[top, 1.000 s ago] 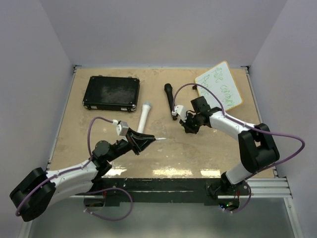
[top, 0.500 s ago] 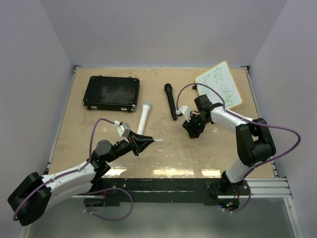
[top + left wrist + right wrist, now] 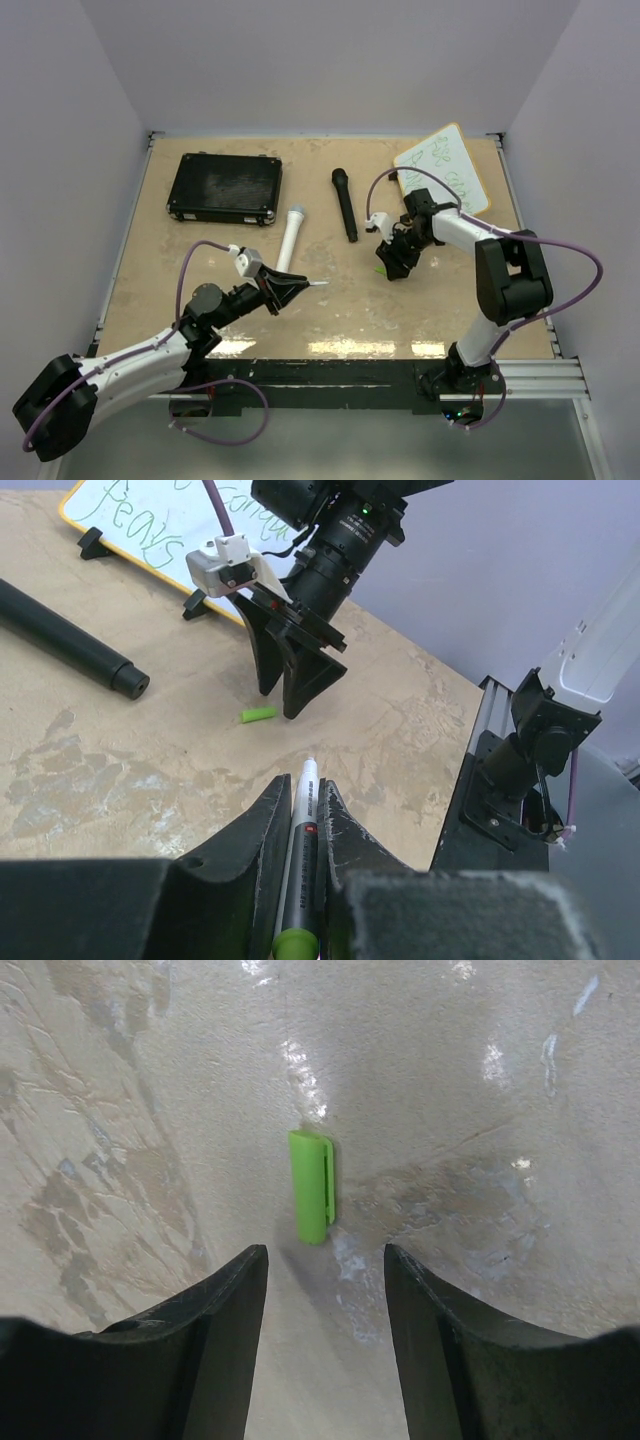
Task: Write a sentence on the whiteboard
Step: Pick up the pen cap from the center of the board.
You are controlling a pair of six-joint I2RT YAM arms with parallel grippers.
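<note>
The left end effector [image 3: 303, 785] is closed on a white marker [image 3: 298, 865]. The right end effector [image 3: 325, 1255] is open, its jaws apart just above a green cap [image 3: 311, 1186] lying on the desk [image 3: 170, 260]. The whiteboard [image 3: 440, 160] is at the far right corner and carries the green sentence [image 3: 140, 535].

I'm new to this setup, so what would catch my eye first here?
A bright green cap lies on the table by the open right fingers. The left fingers grip a marker, left of centre. The whiteboard at the far right corner carries green writing.
</note>
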